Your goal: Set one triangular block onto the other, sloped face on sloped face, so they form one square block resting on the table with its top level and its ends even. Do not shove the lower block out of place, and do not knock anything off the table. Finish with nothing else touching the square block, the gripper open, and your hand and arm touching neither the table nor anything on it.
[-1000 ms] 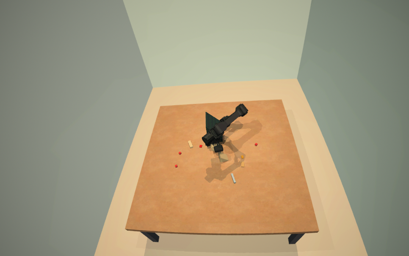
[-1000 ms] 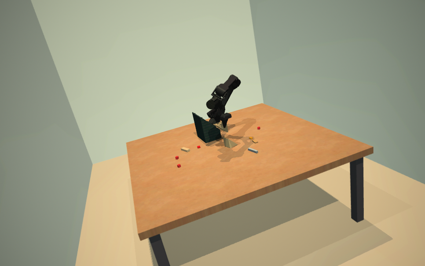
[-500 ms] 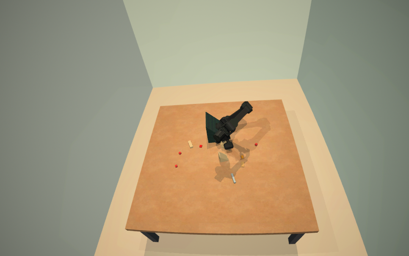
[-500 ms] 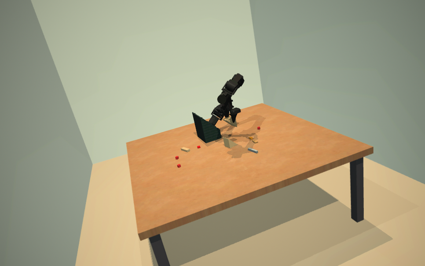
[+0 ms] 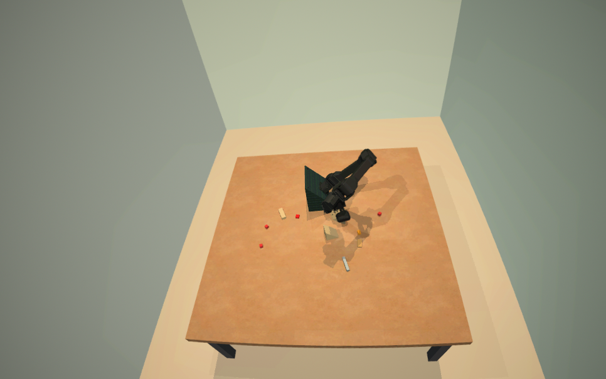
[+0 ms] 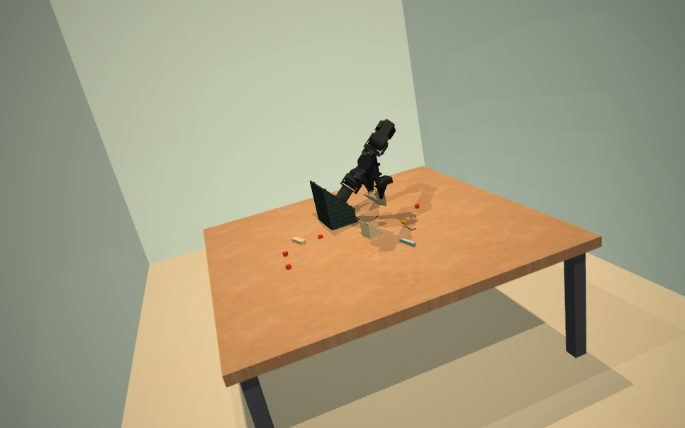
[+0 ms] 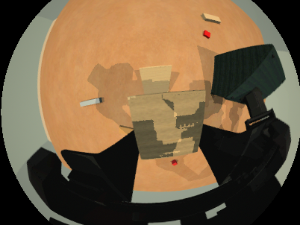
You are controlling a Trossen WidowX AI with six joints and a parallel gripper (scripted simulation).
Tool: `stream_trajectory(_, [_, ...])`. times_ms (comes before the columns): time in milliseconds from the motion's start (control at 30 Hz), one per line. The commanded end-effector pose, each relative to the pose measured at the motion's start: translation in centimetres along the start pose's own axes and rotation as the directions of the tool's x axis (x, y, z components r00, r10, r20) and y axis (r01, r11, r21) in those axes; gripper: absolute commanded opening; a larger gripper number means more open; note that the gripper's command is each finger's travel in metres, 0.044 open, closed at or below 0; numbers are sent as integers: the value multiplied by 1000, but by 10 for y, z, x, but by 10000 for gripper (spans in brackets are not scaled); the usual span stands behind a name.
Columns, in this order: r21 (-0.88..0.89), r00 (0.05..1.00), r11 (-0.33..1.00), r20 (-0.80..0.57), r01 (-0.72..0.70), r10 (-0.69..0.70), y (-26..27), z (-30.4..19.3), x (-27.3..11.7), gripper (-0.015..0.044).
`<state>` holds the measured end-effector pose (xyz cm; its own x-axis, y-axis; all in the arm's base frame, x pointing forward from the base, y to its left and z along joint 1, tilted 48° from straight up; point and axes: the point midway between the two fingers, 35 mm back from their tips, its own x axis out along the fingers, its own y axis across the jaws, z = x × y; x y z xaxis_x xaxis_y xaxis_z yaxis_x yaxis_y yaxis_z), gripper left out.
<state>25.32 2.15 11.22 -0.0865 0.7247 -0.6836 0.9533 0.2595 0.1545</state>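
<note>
Pale green walls close in a corner behind my counter [image 5: 312,304], a square wooden top on dark legs over a cream floor. From the top view the lower half of the counter is bare wood, and all the small things sit just below the middle of the frame, well apart from every edge.

My pincer [image 6: 376,194] is pinching one tan triangular block [image 7: 166,124], lifted off the wood; in the wrist view it fills the centre between the dark fingers. The other triangular block [image 5: 329,233] rests on the counter just below the pincer in the top view, in the arm's shadow.

A large dark green wedge [image 5: 313,189] stands just left of the arm [image 5: 352,174]; I cannot tell whether they touch. At left centre lie three small red cubes [image 5: 266,226] and a tan bar [image 5: 281,213]. A fourth red cube [image 5: 379,213] sits to the right of the pincer. An orange piece [image 5: 359,232] and a small tan piece [image 5: 359,242] lie just right of the resting block, and a pale blue bar [image 5: 345,263] lies below them. Open wood runs wide toward the lower, left and right edges of the frame.
</note>
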Motion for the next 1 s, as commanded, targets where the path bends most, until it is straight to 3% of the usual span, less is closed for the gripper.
stream_trajectory(0, [5, 1000, 1000, -7, 4, -4, 0, 6, 17, 0])
stream_trajectory(633, [4, 1000, 1000, -10, 3, -3, -2, 27, 79, 0])
stream_trajectory(967, [-3, 1000, 1000, -14, 0, 0, 0, 28, 82, 0])
